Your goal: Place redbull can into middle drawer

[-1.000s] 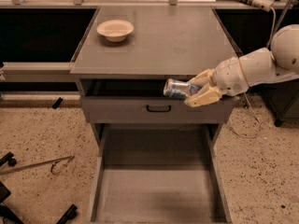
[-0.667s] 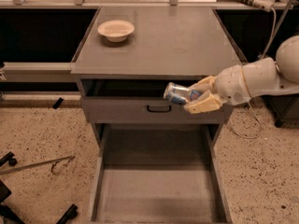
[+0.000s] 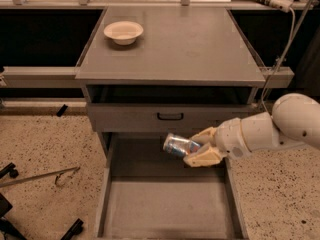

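Jaws clamp the redbull can (image 3: 176,145) by its right end, one cream finger above and one below. The gripper (image 3: 191,148) holds it on its side, pointing left, just right of the frame's centre. The can hangs over the rear part of the open middle drawer (image 3: 165,206), just below the closed drawer front (image 3: 125,118) and its black handle (image 3: 170,116), and appears clear of the floor. The white arm (image 3: 280,129) reaches in from the right edge. A cream bowl (image 3: 123,32) sits at upper left on the cabinet top (image 3: 190,44). The step in hand looks like the carry into the drawer. Next the can needs lowering to the floor between the low side walls, then releasing, and lying sideways it may roll.
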Motion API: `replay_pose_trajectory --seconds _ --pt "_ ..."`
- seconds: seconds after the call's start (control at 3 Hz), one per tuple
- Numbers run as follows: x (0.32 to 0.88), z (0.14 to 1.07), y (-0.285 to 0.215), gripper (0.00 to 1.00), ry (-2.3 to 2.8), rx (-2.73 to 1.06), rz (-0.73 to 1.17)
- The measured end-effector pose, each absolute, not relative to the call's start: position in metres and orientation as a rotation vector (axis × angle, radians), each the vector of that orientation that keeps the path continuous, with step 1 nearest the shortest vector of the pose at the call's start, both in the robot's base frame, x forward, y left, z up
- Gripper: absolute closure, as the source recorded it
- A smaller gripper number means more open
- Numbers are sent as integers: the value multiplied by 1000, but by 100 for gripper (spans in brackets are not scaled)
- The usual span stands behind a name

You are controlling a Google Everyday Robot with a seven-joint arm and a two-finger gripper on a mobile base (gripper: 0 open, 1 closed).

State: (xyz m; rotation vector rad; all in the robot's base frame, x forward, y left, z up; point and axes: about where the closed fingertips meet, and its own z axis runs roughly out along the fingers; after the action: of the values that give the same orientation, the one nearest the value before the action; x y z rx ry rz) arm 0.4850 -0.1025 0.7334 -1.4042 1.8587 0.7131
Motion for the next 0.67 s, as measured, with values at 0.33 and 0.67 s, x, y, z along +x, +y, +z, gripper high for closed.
replay_pose_trajectory --seconds 0.33,0.67 --pt "472 719 -96 100 1875 -1427 743" --pt "472 719 -96 100 1875 -1427 743"
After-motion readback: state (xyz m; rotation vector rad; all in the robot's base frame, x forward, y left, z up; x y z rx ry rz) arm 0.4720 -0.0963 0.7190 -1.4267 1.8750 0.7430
